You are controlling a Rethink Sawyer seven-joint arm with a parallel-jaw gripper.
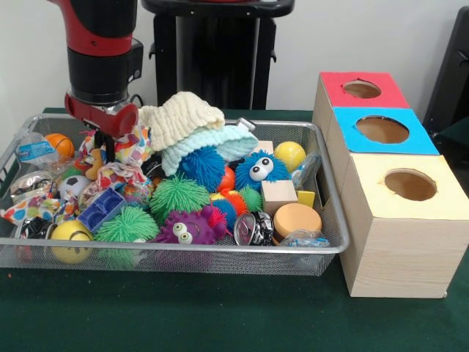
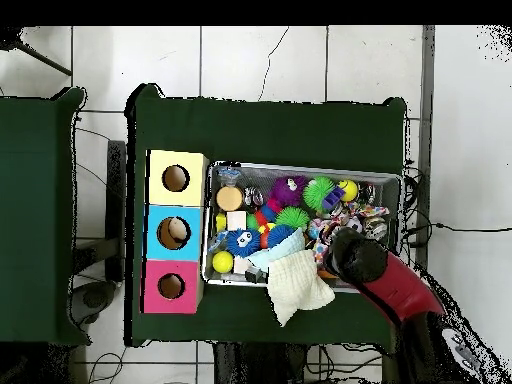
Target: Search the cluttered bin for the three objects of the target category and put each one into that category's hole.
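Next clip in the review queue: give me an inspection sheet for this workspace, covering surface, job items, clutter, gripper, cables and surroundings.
Surface: green table, bare in front of the bin.
Job's things: wire mesh bin packed full; beside it three wooden boxes with round holes in their tops, the yellow box, the blue box and the red box.
Clutter: cream knit cloth draped on top of the pile, blue spiky ball with eyes, green spiky ball, yellow ball, wooden cube, patterned fabric.
Gripper: gripper down among the fabric at one end of the bin; fingers hidden.
Cables: cables on the floor beside the table.
Surroundings: tiled floor, second green table.
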